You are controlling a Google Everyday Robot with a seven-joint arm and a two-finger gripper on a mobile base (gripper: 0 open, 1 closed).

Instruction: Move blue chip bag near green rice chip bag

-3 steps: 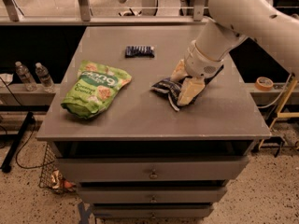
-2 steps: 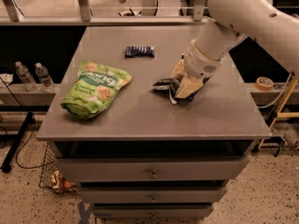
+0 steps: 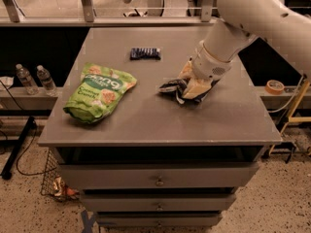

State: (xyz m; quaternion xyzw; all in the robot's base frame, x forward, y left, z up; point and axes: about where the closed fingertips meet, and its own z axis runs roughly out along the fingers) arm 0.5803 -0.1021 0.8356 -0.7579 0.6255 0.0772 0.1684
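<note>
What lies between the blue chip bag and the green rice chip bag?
Only bare table, seen in the camera view. The small dark bar lies farther back; the gripper sits at the blue chip bag.

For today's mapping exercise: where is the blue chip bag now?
Camera view: the blue chip bag lies right of table centre, gripped by the end effector, the green rice chip bag to its left.
</note>
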